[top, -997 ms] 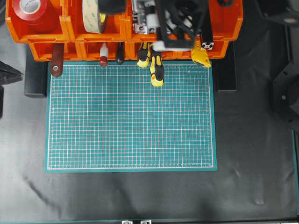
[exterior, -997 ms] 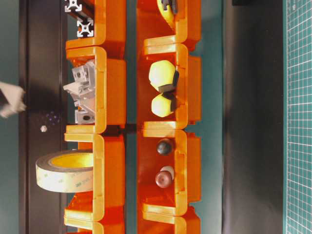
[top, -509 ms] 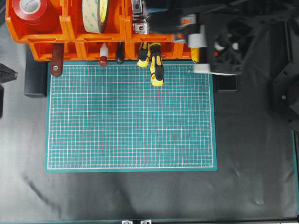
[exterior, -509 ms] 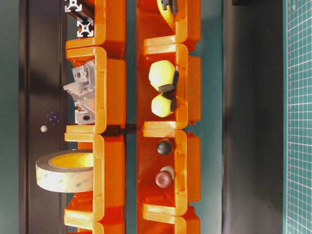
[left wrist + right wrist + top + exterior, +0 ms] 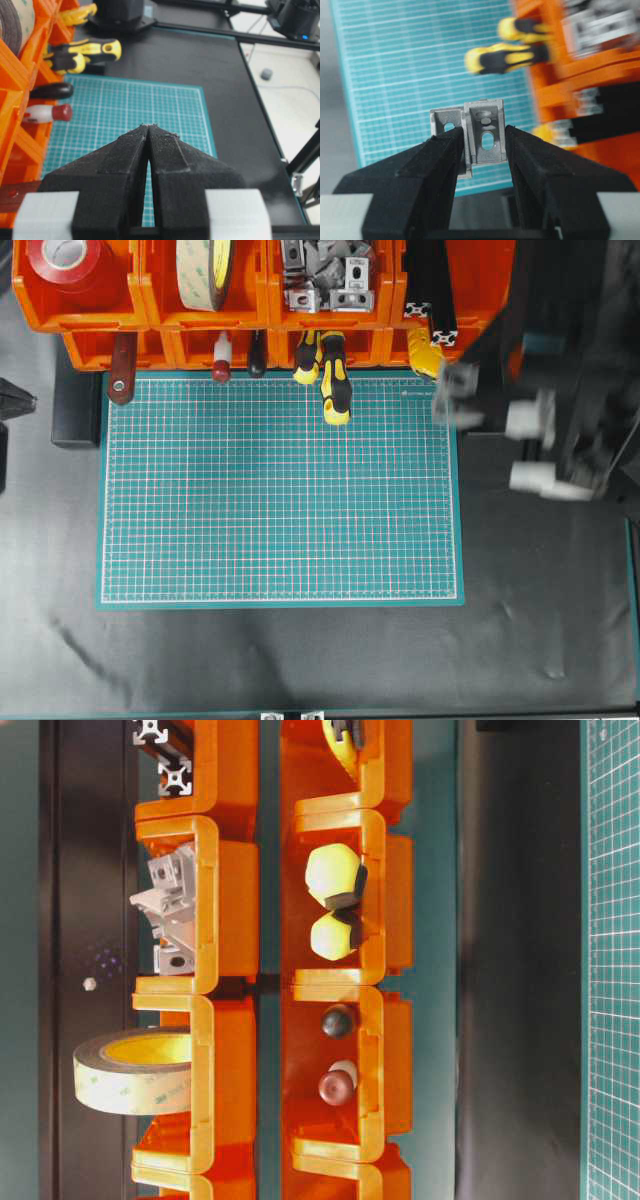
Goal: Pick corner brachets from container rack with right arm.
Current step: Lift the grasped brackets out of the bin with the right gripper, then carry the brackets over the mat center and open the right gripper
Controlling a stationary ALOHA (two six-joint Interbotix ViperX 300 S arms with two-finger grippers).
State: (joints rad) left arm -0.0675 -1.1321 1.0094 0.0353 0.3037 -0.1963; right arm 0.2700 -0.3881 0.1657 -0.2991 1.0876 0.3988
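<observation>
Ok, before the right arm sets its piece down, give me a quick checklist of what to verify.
1. Right pincer shut on corner brachet: ok.
2. Grip is secure: cannot tell; a second brachet sits alongside it.
3. Right arm clear of container rack: ok, it is beside the green mat.
4. Mat has bare room for a drop: ok.
5. Left pincer shut and holding nothing: ok.
6. Brachets left in the bin: ok.

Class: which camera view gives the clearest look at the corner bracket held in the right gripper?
The right wrist view: the corner bracket sits sharp and close between the right gripper's fingers. The overhead view shows it only as a motion-blurred grey shape. The table-level and left wrist views do not show it.
</observation>
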